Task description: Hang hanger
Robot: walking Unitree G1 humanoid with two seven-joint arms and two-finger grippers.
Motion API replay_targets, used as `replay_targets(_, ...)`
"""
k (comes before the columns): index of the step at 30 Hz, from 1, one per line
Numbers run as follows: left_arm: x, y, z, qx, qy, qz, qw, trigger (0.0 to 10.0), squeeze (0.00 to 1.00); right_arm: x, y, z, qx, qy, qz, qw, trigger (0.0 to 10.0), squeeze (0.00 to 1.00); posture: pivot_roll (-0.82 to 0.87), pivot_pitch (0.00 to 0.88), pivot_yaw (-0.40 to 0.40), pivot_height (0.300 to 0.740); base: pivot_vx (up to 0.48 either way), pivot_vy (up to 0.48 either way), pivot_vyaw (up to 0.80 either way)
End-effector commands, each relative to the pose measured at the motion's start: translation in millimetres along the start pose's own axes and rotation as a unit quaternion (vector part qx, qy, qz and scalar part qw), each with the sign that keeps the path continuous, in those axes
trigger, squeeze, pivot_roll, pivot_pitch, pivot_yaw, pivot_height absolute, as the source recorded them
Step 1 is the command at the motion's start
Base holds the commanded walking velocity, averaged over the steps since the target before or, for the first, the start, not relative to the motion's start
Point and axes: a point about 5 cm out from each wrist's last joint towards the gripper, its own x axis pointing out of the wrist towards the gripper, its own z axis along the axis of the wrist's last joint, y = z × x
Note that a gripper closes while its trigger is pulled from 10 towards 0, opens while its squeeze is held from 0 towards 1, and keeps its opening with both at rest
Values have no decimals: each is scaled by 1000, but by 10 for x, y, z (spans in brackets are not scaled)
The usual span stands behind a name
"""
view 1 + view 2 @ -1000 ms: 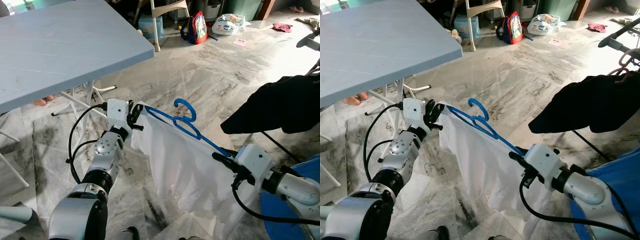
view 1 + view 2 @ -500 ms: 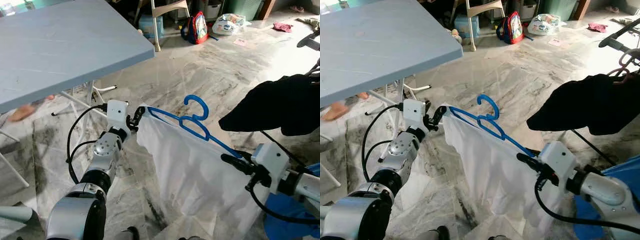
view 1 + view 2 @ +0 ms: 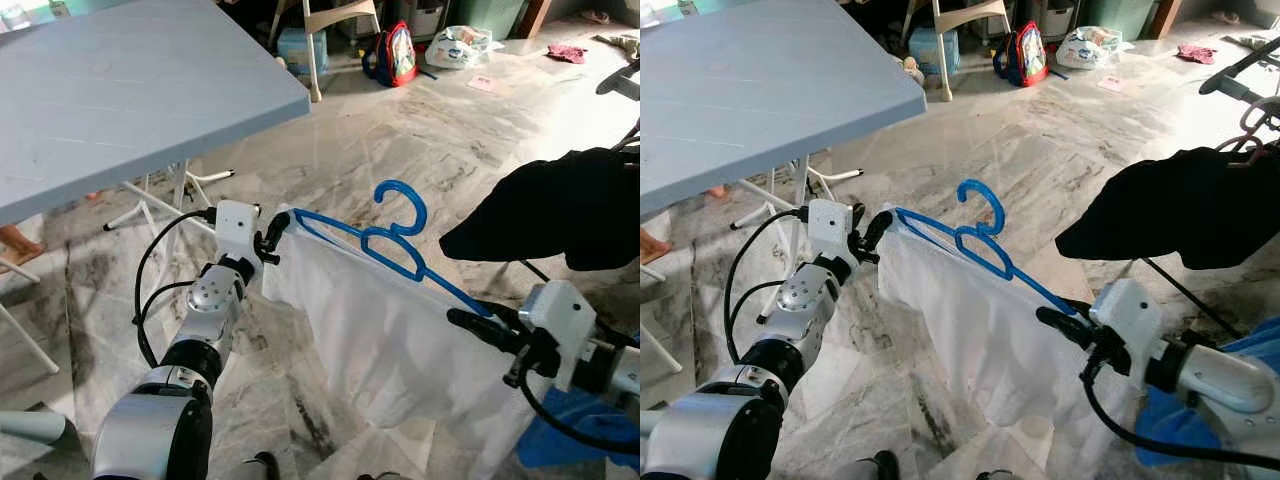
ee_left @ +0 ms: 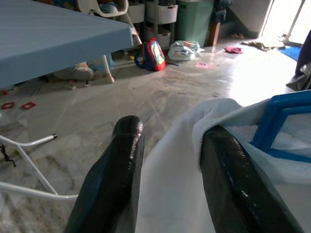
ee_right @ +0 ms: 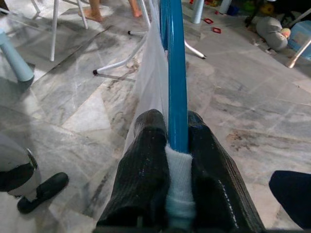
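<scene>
A blue plastic hanger [image 3: 385, 245] carries a white garment [image 3: 390, 340] that hangs down between my two arms. My right gripper [image 3: 470, 318] is shut on the hanger's right end and the cloth over it; the right wrist view has the blue bar [image 5: 176, 73] running out from between the two black fingers [image 5: 146, 160]. My left gripper [image 3: 270, 233] sits at the hanger's left end. Its fingers [image 4: 119, 165] stand apart, with the white cloth [image 4: 170, 194] in the gap and the blue hanger corner [image 4: 277, 121] outside one finger. The hook [image 3: 402, 198] points up.
A black garment [image 3: 560, 205] hangs from a drying rack [image 3: 1240, 70] at the right, close to the hanger. A light blue table [image 3: 120, 90] stands at the left on white legs. A blue basket [image 3: 570, 440] sits by my right arm. A backpack [image 3: 397, 55] and bags lie beyond on the marble floor.
My right gripper has moved right and up with the hanger, so the hook now stands higher and nearer the black garment. The left gripper's fingers have parted at the hanger's left end.
</scene>
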Motion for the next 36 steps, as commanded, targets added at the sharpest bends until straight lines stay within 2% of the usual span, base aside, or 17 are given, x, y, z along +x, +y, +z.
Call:
replay_targets(1, -107, 381, -20, -6, 13, 85, 996, 0, 0, -237, -164, 13, -11, 19, -36, 999, 10000, 0, -122, 189, 33, 740, 0, 0, 0)
replay_targets(5, -112, 396, -20, -5, 13, 92, 996, 0, 0, -324, -171, 1, -3, 34, -27, 999, 10000, 0, -122, 190, 34, 740, 0, 0, 0)
replay_targets(10, -103, 380, -13, -5, 11, 90, 996, 0, 0, -361, -99, -123, -22, 92, 7, 995, 10000, 0, -123, 192, 35, 740, 0, 0, 0)
replay_targets(17, -109, 388, -17, -3, 12, 94, 996, 0, 0, -455, -63, -233, -29, 143, 34, 989, 10000, 0, -122, 193, 34, 740, 0, 0, 0)
replay_targets(19, -112, 392, -20, -2, 13, 95, 995, 0, 0, -489, -74, -250, -50, 159, 33, 986, 10000, 0, -121, 194, 34, 740, 0, 0, 0)
replay_targets(21, -117, 401, -28, -1, 16, 97, 995, 0, 0, -547, -71, -280, -48, 175, 43, 982, 10000, 0, -120, 194, 34, 740, 0, 0, 0)
replay_targets(26, -114, 382, -40, 0, 19, 91, 996, 0, 0, -539, -71, -273, -69, 189, 46, 979, 10000, 0, -122, 194, 36, 740, 0, 0, 0)
replay_targets(30, -100, 289, -75, -7, 25, 73, 997, 0, 0, -325, -69, -192, -89, 143, 20, 985, 10000, 0, -126, 193, 38, 740, 0, 0, 0)
replay_targets(31, -100, 216, -120, -10, 33, 63, 997, 0, 0, -138, -75, -206, -112, 120, -11, 986, 10000, 0, -127, 193, 36, 740, 0, 0, 0)
replay_targets(32, -100, 216, -120, -10, 33, 63, 997, 0, 0, -138, -75, -206, -112, 120, -11, 986, 10000, 0, -127, 193, 36, 740, 0, 0, 0)
replay_targets(33, -107, 140, -167, -12, 40, 53, 998, 0, 0, 41, -28, -250, -126, 107, -22, 986, 10000, 0, -128, 190, 34, 740, 0, 0, 0)
replay_targets(36, -116, 67, -209, -13, 44, 45, 998, 0, 0, 202, 41, -291, -130, 92, -27, 987, 10000, 0, -123, 188, 31, 740, 0, 0, 0)
